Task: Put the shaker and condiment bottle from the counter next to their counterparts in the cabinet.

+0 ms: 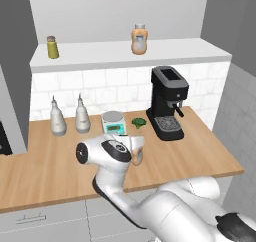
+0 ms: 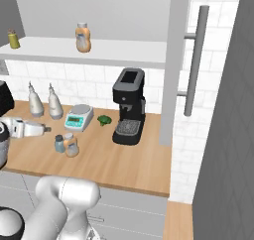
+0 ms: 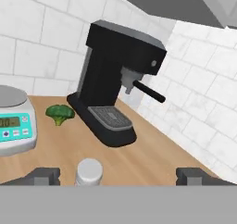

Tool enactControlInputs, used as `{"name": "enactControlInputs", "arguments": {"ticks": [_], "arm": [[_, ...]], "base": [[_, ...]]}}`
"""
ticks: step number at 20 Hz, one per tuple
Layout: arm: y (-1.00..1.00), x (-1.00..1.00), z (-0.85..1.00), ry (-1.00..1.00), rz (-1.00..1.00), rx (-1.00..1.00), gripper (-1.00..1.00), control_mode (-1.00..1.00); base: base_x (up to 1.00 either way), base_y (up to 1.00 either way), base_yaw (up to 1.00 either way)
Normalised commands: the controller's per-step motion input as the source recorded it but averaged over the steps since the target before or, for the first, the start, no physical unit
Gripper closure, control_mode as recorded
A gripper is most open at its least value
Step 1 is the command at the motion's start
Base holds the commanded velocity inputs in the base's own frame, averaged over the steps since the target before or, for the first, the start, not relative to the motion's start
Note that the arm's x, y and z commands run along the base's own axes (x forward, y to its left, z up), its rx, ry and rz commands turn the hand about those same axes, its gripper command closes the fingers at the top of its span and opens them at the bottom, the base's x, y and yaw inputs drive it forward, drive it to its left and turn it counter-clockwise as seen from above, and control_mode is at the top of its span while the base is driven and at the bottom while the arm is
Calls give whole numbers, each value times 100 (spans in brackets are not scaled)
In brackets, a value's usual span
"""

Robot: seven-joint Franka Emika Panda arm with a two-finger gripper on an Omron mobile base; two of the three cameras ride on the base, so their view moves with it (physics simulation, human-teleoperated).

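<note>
Your fingers [image 3: 118,176] stand wide apart with nothing between them but air, and the pale cap of the bottle [image 3: 89,172] rises just inside the left one, low between the two tips. So the bottle lies straight ahead and a little below, nearer the left finger [image 3: 44,176] than the right [image 3: 196,176]; its long axis stands upright on the counter [image 3: 152,149], across the line of your reach. In the right base view the bottle [image 2: 71,146] stands touching or just beside the shaker [image 2: 59,143], with the shaker on the side towards the hand [image 2: 27,128]; I cannot tell whether they touch. I judge that you need to shift slightly so the bottle sits midway between the tips, then go lower to take the body and not the cap. Mind the shaker as you close. Up on the cabinet [image 1: 100,61] the big orange bottle [image 1: 139,39] and the yellow-green shaker [image 1: 52,47] wait, well apart from each other.
</note>
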Motion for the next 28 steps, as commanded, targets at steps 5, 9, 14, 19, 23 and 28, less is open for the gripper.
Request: {"name": "enactControlInputs", "arguments": {"ticks": [5,9,14,19,23,28], "arm": [[19,1,-30,-10,-3,-3,-100,-100],[46,2,-43,-24,-17,0,-100,-100],[40,13,-27,-23,-20,0,-100,-100],[15,18,-5,-7,-21,0,-100,-100],[10,38,-9,6,-15,0,-100,-100],[0,10,-51,-2,-6,2,-100,-100]], "base": [[0,0,0],[0,0,0],[0,0,0],[0,0,0],[0,0,0],[0,0,0]]}}
